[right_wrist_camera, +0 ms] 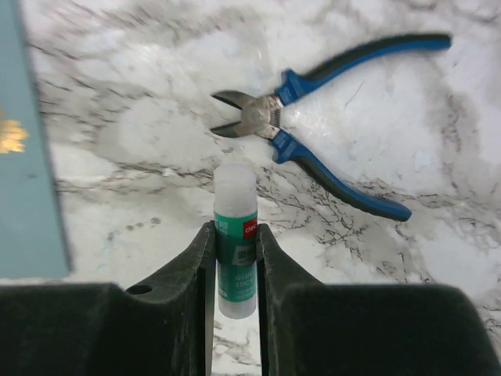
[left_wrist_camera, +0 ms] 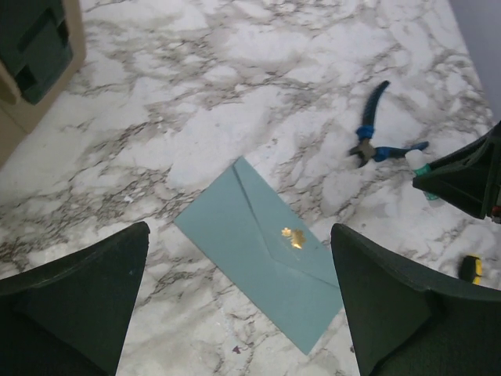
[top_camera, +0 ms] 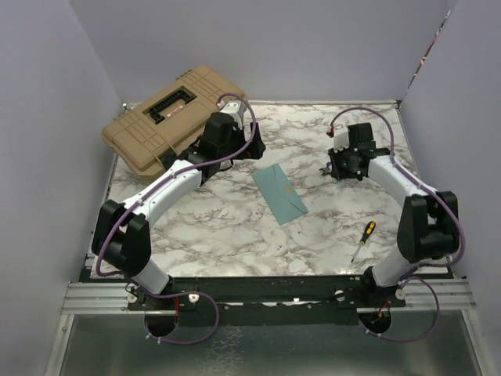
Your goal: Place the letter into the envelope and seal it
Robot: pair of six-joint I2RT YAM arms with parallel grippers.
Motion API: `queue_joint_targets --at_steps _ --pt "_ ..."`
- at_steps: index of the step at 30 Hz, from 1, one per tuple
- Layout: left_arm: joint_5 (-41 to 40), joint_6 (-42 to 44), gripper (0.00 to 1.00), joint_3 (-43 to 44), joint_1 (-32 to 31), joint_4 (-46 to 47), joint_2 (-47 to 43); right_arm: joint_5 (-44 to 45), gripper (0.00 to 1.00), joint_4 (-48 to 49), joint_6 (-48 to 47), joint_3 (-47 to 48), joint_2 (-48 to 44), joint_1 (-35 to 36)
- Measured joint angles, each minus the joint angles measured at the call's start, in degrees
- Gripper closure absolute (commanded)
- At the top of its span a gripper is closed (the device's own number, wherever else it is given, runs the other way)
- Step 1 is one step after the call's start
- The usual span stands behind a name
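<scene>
The teal envelope [top_camera: 279,193] lies flat at the table's middle, flap down with a small gold sticker on it. It also shows in the left wrist view [left_wrist_camera: 262,251] and at the left edge of the right wrist view [right_wrist_camera: 23,157]. The cream letter is not in view. My left gripper [top_camera: 254,146] hovers behind and left of the envelope, open and empty [left_wrist_camera: 239,235]. My right gripper [top_camera: 329,167] is to the right of the envelope, shut [right_wrist_camera: 235,229] on a green-and-white glue stick [right_wrist_camera: 236,235] with its cap on.
A tan toolbox [top_camera: 176,113] sits at the back left, close to my left arm. Blue-handled pliers [right_wrist_camera: 313,133] lie on the marble just past the right gripper. A yellow-handled screwdriver [top_camera: 362,239] lies at the front right. Walls enclose the table.
</scene>
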Motion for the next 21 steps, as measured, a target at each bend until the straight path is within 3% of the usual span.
queue_joint_targets --at_steps 3,9,15,21 --pt "4.8 0.4 0.01 2.6 0.0 0.2 0.0 -3.5 0.89 0.8 1.6 -0.9 -6.9 0.0" --pt "16.2 -0.7 0.03 6.2 0.0 5.0 0.0 -20.2 0.88 5.6 10.3 -1.5 -17.6 0.0" --pt "26.8 -7.6 0.05 6.1 0.0 16.1 0.0 -39.2 0.86 21.8 27.0 -4.1 -24.1 0.1" --pt "33.0 -13.9 0.06 6.0 -0.5 24.9 -0.1 -49.9 0.86 37.0 40.3 -5.0 -24.7 0.6"
